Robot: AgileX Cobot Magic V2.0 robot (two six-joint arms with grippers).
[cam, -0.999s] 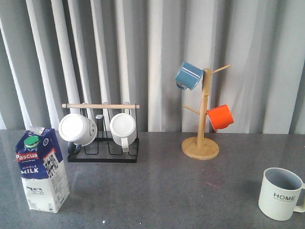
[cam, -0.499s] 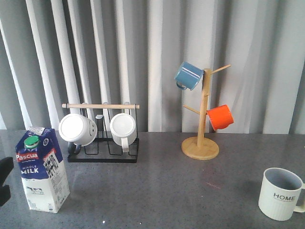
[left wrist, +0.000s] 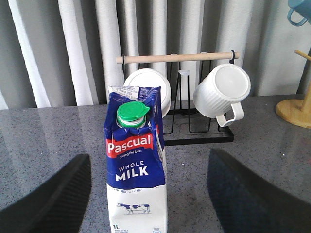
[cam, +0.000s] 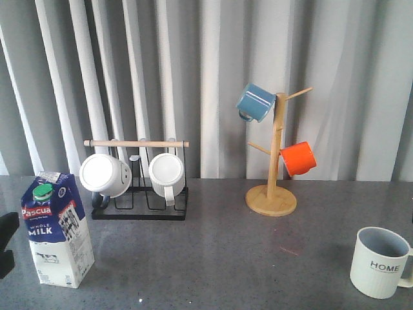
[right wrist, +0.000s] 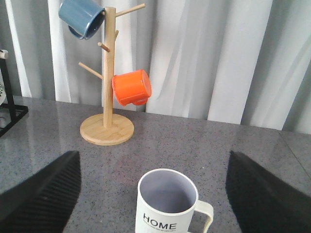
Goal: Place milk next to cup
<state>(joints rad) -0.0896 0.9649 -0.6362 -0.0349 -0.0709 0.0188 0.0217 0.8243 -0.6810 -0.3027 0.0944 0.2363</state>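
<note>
You were at the approach step. The milk stood at the bench's left, well apart from the cup. The left gripper straddled the carton, fingers apart, untouching. Next: close, lift, carry right.

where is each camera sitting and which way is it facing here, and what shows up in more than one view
Front view: looks forward over the table toward the curtain, taking in the milk far left and the cup far right; a dark bit of the left gripper at the left edge.
Left wrist view: low on the left arm, facing the milk; both blurred fingers spread wide.
Right wrist view: above the cup; fingers wide apart.
Shared: the mug tree shows in front and right wrist views.
</note>
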